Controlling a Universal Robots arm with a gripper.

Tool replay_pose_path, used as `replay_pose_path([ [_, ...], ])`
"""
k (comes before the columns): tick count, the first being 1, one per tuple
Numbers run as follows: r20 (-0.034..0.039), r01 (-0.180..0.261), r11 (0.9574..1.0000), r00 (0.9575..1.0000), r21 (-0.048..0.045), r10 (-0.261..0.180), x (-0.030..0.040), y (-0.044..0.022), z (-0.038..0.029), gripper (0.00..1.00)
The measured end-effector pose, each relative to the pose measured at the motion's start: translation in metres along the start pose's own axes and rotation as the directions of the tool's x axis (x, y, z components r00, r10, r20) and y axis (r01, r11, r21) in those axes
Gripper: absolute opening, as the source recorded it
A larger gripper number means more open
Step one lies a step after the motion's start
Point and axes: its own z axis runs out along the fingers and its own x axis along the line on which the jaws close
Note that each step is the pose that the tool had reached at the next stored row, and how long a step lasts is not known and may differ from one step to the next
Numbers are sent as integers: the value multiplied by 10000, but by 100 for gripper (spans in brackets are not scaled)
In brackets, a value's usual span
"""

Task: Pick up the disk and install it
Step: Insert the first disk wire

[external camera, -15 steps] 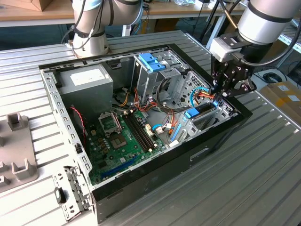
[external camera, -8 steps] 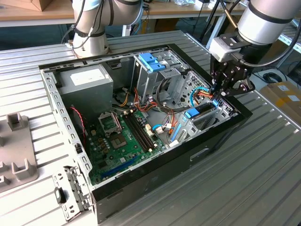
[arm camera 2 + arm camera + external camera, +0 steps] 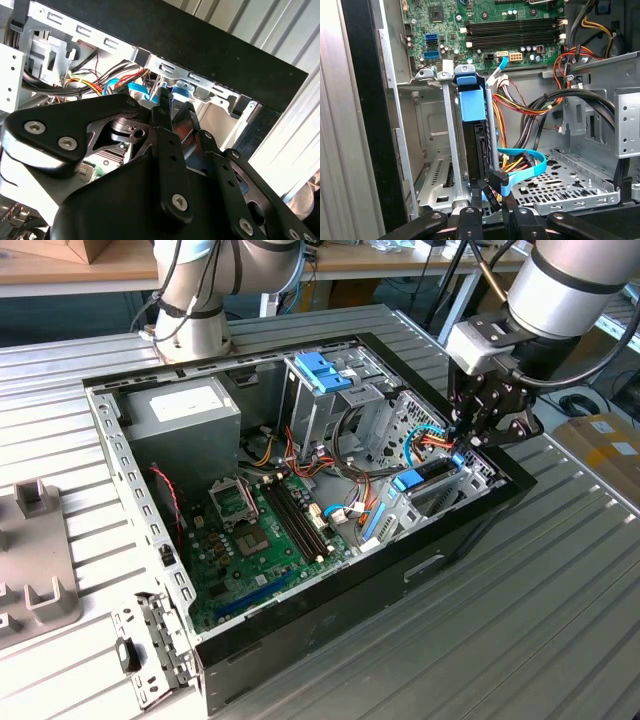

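- Disk (image 3: 472,145) standing on edge in a bay of the computer case (image 3: 455,540), blue carrier end facing the motherboard (image 3: 510,30)
- Gripper (image 3: 487,197) part open at the disk's rear edge, beside a blue cable (image 3: 525,167)

The exterior view looks down at an angle from off the arm, far enough back to take in the whole open computer case (image 3: 300,510) on the ribbed metal table (image 3: 540,610). The first wrist view faces close along the drive bay (image 3: 440,150) toward the motherboard (image 3: 485,30) at frame top. The second wrist view looks past the gripper (image 3: 172,107) at the case's black edge; both wrist views share the bay and the blue cable (image 3: 525,160).
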Motion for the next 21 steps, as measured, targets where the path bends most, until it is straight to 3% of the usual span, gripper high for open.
replay_pose_path([
  [5, 0, -1, 10000, 10000, 0, 1, 16, 59, -8, 30],
  [11, 0, 0, 10000, 10000, 0, 0, 16, 59, -8, 30],
  [15, 0, 0, 10000, 10000, 0, 0, 17, 59, -8, 16],
  [21, 0, 0, 10000, 10000, 0, 0, 18, 59, -8, 16],
])
